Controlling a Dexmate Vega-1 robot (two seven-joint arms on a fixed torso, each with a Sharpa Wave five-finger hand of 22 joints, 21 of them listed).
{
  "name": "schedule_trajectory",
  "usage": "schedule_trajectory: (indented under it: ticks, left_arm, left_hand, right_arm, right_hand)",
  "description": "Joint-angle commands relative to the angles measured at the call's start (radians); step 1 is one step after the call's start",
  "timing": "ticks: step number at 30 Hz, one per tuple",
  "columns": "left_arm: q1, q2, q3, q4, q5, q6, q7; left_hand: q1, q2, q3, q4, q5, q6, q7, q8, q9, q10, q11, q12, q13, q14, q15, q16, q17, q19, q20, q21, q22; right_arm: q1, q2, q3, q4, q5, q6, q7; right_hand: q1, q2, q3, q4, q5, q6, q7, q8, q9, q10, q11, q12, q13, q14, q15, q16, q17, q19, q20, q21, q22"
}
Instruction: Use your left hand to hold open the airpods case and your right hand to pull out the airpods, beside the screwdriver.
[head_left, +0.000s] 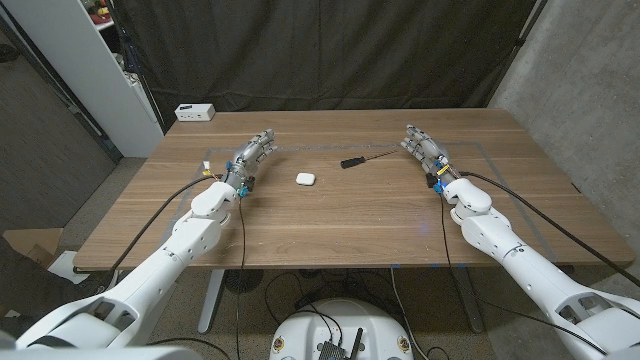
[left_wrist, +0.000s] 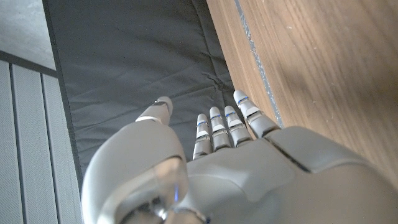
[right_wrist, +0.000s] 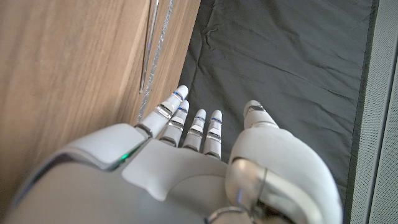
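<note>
A small white airpods case lies closed near the middle of the wooden table. A black-handled screwdriver lies just beyond it, toward the right. My left hand is at the table's left, a short way from the case, fingers stretched out and holding nothing. My right hand is at the right, past the screwdriver's tip, also open and empty. In the left wrist view my left hand shows straight fingers beside the table surface. The right wrist view shows my right hand the same way.
A white box sits at the table's far left corner. A dark curtain hangs behind the table, with a white shelf unit at the back left. Cables run along both forearms.
</note>
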Motion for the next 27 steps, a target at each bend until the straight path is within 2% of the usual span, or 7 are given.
schedule_trajectory:
  ticks: [1, 5, 7, 9, 16, 21, 27]
  left_arm:
    - [-0.018, 0.200, 0.023, -0.166, 0.138, 0.227, 0.056]
    - [-0.050, 0.276, 0.060, -0.241, 0.240, 0.353, 0.082]
    - [-0.069, 0.293, 0.080, -0.257, 0.278, 0.396, 0.081]
    - [-0.099, 0.301, 0.113, -0.258, 0.323, 0.429, 0.063]
    - [-0.160, 0.290, 0.180, -0.226, 0.418, 0.460, 0.028]
    - [-0.176, 0.268, 0.199, -0.180, 0.445, 0.420, 0.012]
    - [-0.202, 0.238, 0.229, -0.128, 0.480, 0.379, -0.014]
  left_hand:
    - [0.029, -0.008, -0.004, -0.043, 0.004, 0.033, -0.013, 0.014, 0.008, -0.044, -0.001, -0.010, 0.006, -0.061, 0.011, -0.001, 0.003, -0.045, 0.001, -0.032, 0.004]
    - [0.047, -0.020, -0.014, -0.074, 0.008, 0.073, -0.036, 0.023, 0.011, -0.092, -0.005, -0.017, 0.006, -0.133, 0.017, -0.003, 0.004, -0.092, 0.003, -0.062, 0.004]
    - [0.052, -0.026, -0.019, -0.081, 0.010, 0.088, -0.044, 0.026, 0.011, -0.106, -0.009, -0.018, 0.006, -0.151, 0.017, -0.002, 0.004, -0.107, 0.000, -0.070, 0.003]
    - [0.060, -0.043, -0.029, -0.093, 0.014, 0.109, -0.069, 0.029, 0.012, -0.117, -0.023, -0.015, 0.005, -0.167, 0.006, 0.001, 0.004, -0.115, -0.012, -0.076, 0.003]
    - [0.070, -0.097, -0.065, -0.105, 0.032, 0.157, -0.098, 0.035, 0.011, -0.141, -0.017, -0.012, 0.003, -0.199, 0.015, 0.004, 0.005, -0.135, -0.004, -0.085, 0.002]
    - [0.070, -0.148, -0.099, -0.107, 0.055, 0.173, -0.116, 0.034, 0.011, -0.158, -0.016, -0.012, 0.003, -0.225, 0.017, 0.003, 0.006, -0.150, 0.004, -0.089, 0.002]
    - [0.064, -0.187, -0.128, -0.103, 0.077, 0.189, -0.133, 0.034, 0.012, -0.171, -0.016, -0.011, 0.003, -0.241, 0.017, 0.004, 0.007, -0.156, 0.006, -0.089, 0.002]
  right_arm:
    - [-0.007, -0.005, -0.005, -0.031, -0.005, -0.019, -0.012]
    - [-0.010, -0.009, -0.009, -0.041, -0.010, -0.025, -0.014]
    - [-0.012, -0.006, -0.009, -0.047, -0.007, -0.031, -0.022]
    - [-0.010, -0.006, -0.013, -0.048, -0.011, -0.034, -0.021]
    - [-0.016, -0.003, -0.017, -0.068, -0.014, -0.050, -0.042]
    - [-0.026, -0.006, -0.014, -0.089, -0.015, -0.062, -0.064]
    - [-0.031, -0.009, -0.015, -0.100, -0.022, -0.061, -0.072]
  right_hand:
    - [0.001, 0.000, 0.006, 0.001, 0.006, 0.011, -0.005, 0.008, 0.003, -0.002, 0.010, 0.004, 0.005, 0.000, -0.091, 0.001, 0.004, -0.001, 0.010, 0.003, 0.004]
    - [0.000, 0.000, 0.005, 0.001, 0.006, 0.014, -0.005, 0.009, 0.003, -0.005, 0.015, 0.003, 0.006, -0.002, -0.087, 0.001, 0.004, -0.005, 0.014, 0.002, 0.004]
    - [-0.001, -0.001, 0.005, 0.001, 0.006, 0.015, -0.004, 0.010, 0.003, -0.006, 0.015, 0.003, 0.006, -0.003, -0.086, 0.000, 0.004, -0.006, 0.017, 0.002, 0.004]
    - [-0.002, -0.001, 0.004, 0.001, 0.006, 0.016, -0.005, 0.010, 0.003, -0.006, 0.016, 0.003, 0.006, -0.004, -0.085, 0.000, 0.004, -0.006, 0.017, 0.002, 0.004]
    - [-0.004, 0.000, 0.004, 0.001, 0.006, 0.022, -0.001, 0.012, 0.004, -0.008, 0.027, 0.004, 0.006, -0.007, -0.084, 0.000, 0.005, -0.009, 0.018, 0.002, 0.004]
    - [-0.005, -0.001, 0.004, 0.001, 0.006, 0.029, 0.002, 0.014, 0.004, -0.007, 0.029, 0.005, 0.006, -0.008, -0.082, 0.000, 0.004, -0.011, 0.021, 0.002, 0.004]
    - [-0.007, 0.000, 0.004, 0.002, 0.006, 0.036, -0.001, 0.016, 0.004, -0.008, 0.035, 0.005, 0.006, -0.010, -0.081, 0.000, 0.005, -0.014, 0.022, 0.002, 0.004]
